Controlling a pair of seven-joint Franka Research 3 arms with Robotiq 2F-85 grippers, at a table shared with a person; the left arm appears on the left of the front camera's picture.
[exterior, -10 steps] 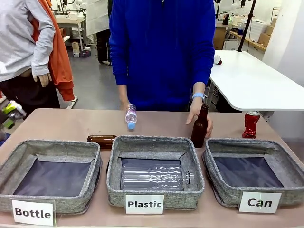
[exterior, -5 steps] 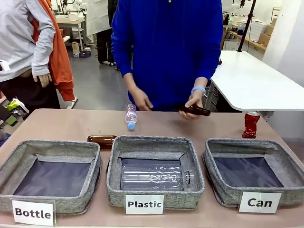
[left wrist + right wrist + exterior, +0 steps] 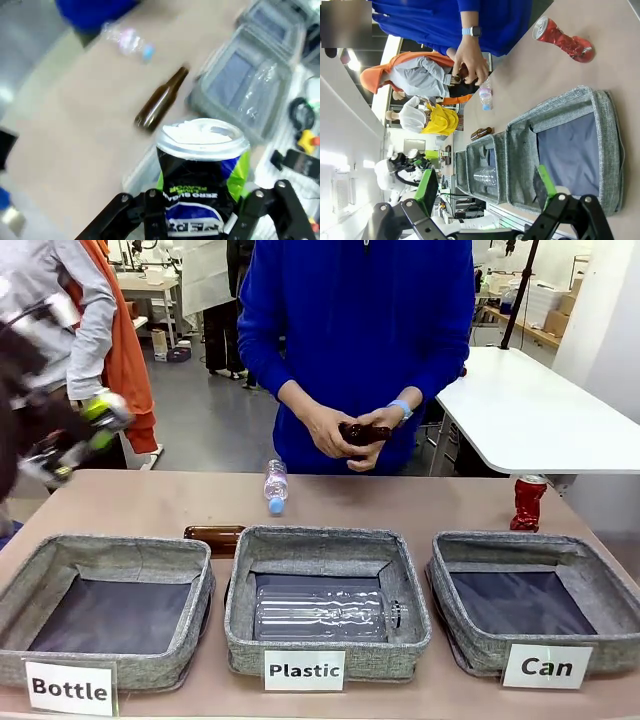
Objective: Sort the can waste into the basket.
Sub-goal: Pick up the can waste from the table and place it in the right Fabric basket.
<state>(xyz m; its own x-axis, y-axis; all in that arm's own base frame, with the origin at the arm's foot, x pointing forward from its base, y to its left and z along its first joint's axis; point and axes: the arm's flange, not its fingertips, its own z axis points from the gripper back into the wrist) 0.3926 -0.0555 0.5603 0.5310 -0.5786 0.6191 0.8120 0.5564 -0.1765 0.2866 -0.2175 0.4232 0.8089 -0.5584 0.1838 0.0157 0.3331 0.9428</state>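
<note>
The brown table (image 3: pixel 150 502) spans the front view. A person in a blue sweater (image 3: pixel 355 330) stands at its far side and holds a brown glass bottle (image 3: pixel 362 432) at waist height, off the table.

Three grey fabric baskets with dark lining sit in a row along the near edge. The one labelled "Bottle" (image 3: pixel 110 545) is on the left and the one labelled "Plastic" (image 3: pixel 320 536) is in the middle. The grey fabric basket labelled "Can" (image 3: pixel 600 575) is on the right, with bare lining.

The robot's left hand (image 3: pixel 200 212) is clamped on a dark drink can with a silver top (image 3: pixel 200 187). The can stands upright between the fingers, its crumpled body gripped and its top clear above them. In the front view this hand is a blur above the table's left end, well apart from the "Can" basket.

The right hand (image 3: pixel 487 187) has its fingers spread apart with nothing between them, and the "Can" basket lies beyond them.

A large clear plastic bottle (image 3: pixel 325 612) lies in the "Plastic" basket. A second brown glass bottle (image 3: pixel 213 536) lies on the table behind the gap between the left and middle baskets. A small clear plastic bottle with a blue cap (image 3: pixel 275 485) lies farther back.

A shiny red dented drink can (image 3: pixel 527 502) stands upright on the table, just beyond the far right corner of the "Can" basket and apart from both robot hands.
</note>
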